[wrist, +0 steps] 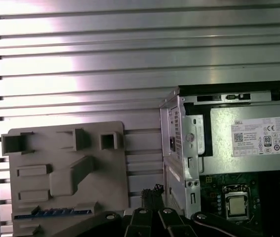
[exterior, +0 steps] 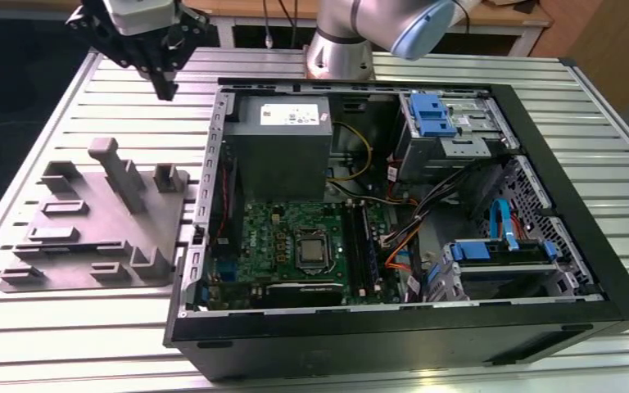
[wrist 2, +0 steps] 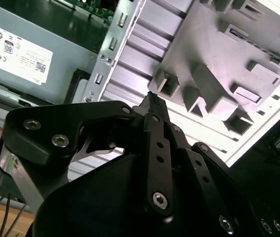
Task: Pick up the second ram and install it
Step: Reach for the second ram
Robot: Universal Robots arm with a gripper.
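Black fingers [wrist 2: 154, 109], pressed together, empty, over table [exterior: 74, 110]; ram [wrist: 51, 212] in fixture [wrist: 105, 173] may be struck unless they are spread.

ribbed shiny metal table [exterior: 576, 106], matt grey plastic fixture plate [exterior: 85, 237].

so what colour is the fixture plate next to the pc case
Plain grey fixture plate; the exterior view shows it best.

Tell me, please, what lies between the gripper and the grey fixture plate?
Only bare ribbed table: in the exterior view nothing stands between the gripper and the fixture plate.
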